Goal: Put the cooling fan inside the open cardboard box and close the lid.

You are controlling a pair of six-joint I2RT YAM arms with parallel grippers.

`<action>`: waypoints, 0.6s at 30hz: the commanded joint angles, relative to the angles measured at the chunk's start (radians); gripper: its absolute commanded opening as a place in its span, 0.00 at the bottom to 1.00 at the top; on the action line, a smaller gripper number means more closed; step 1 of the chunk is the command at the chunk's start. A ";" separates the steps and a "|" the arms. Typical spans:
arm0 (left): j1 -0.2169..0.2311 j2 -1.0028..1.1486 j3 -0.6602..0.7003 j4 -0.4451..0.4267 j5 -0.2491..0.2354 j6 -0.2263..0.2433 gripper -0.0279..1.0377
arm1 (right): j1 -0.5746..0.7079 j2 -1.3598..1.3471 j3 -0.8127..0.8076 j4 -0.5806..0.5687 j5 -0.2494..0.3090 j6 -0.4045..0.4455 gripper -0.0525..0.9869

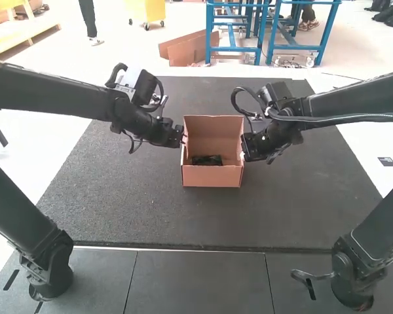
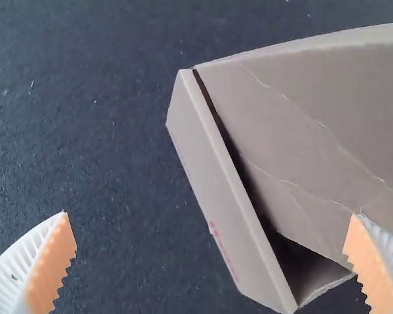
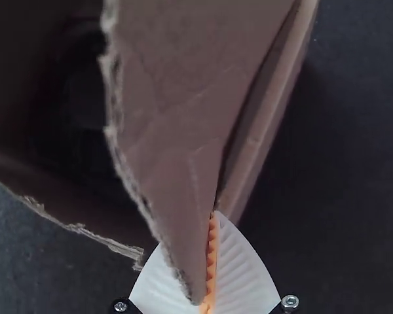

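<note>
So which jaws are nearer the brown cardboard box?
Right. Its jaws are shut on a side flap of the brown cardboard box; the jaws of the left arm stand open beside the opposite wall.

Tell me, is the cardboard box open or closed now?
Open. The cardboard box has its lid upright at the back, and the cooling fan shows inside.

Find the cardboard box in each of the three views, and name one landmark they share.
High view: cardboard box mid-mat, between left gripper and right gripper, lid up.
Left wrist view: its outer wall and a flap, beyond the open fingers.
Right wrist view: a torn-edged flap clamped by the right gripper, dark interior beside it.
Shared landmark: the black mat under the box.
</note>
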 commanded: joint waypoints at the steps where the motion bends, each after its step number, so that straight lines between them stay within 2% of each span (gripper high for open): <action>1: -0.008 -0.041 -0.005 -0.014 0.011 0.007 0.94 | 0.008 -0.033 0.015 -0.004 0.054 -0.027 0.16; 8: -0.008 -0.078 -0.020 -0.077 0.008 0.011 0.94 | 0.002 -0.033 0.092 -0.007 0.073 -0.024 0.64; 10: -0.008 -0.086 -0.026 -0.099 -0.004 0.019 0.94 | 0.002 -0.033 0.106 -0.009 0.073 -0.024 0.81; 13: -0.007 -0.092 -0.040 -0.136 -0.044 0.028 0.94 | -0.009 -0.036 0.121 -0.017 0.073 -0.022 0.91; 18: 0.002 -0.093 -0.053 -0.163 -0.133 0.033 0.94 | -0.055 -0.085 0.130 -0.013 0.071 -0.016 0.93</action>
